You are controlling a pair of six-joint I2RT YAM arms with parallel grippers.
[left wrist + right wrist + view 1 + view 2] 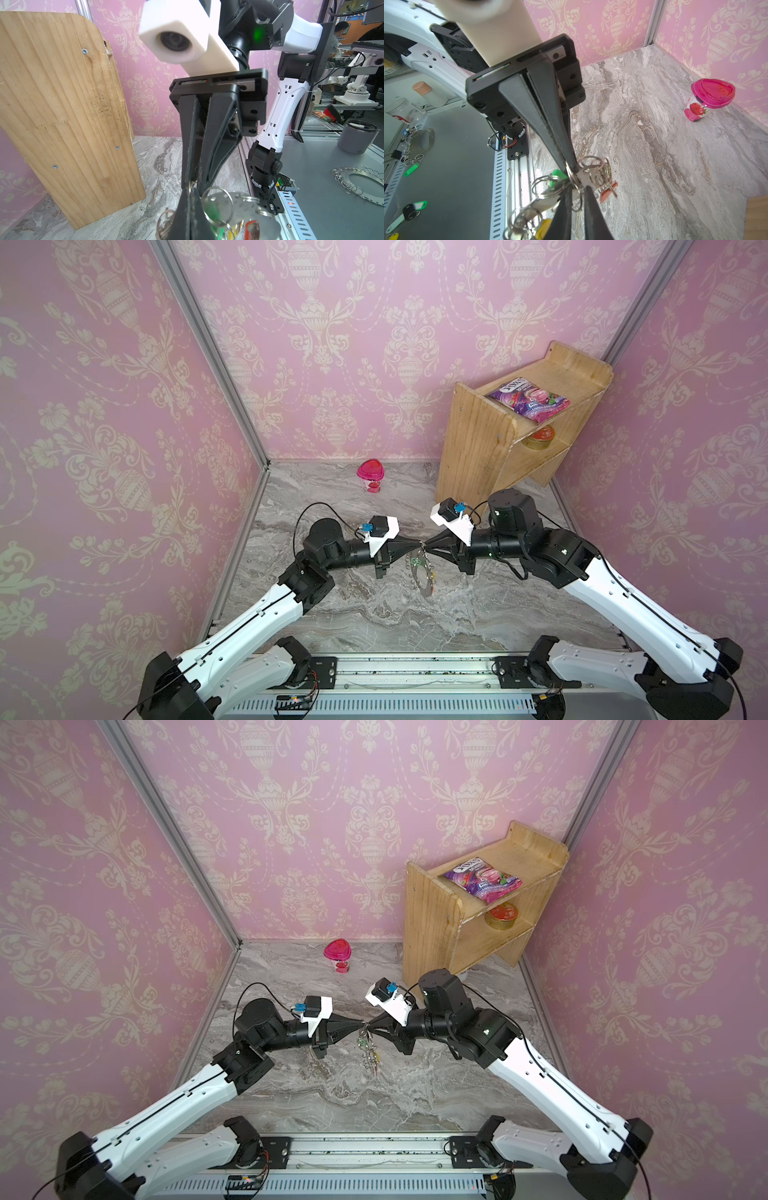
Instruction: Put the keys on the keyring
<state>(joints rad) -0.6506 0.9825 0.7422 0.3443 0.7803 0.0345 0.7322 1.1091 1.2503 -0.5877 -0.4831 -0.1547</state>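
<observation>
Top view: keyring [420,577] hangs from the left end effector [419,544].

Top board of pale wooden shelf unit [478,439]: purple foil sweet pouch [528,403], white brand lettering reads "FOX'S", skewed in both top views; smaller print too blurred. Pink script on pink-lidded plastic cup [710,97] illegible. Lid print on orange round tin [500,915] unreadable.
</observation>
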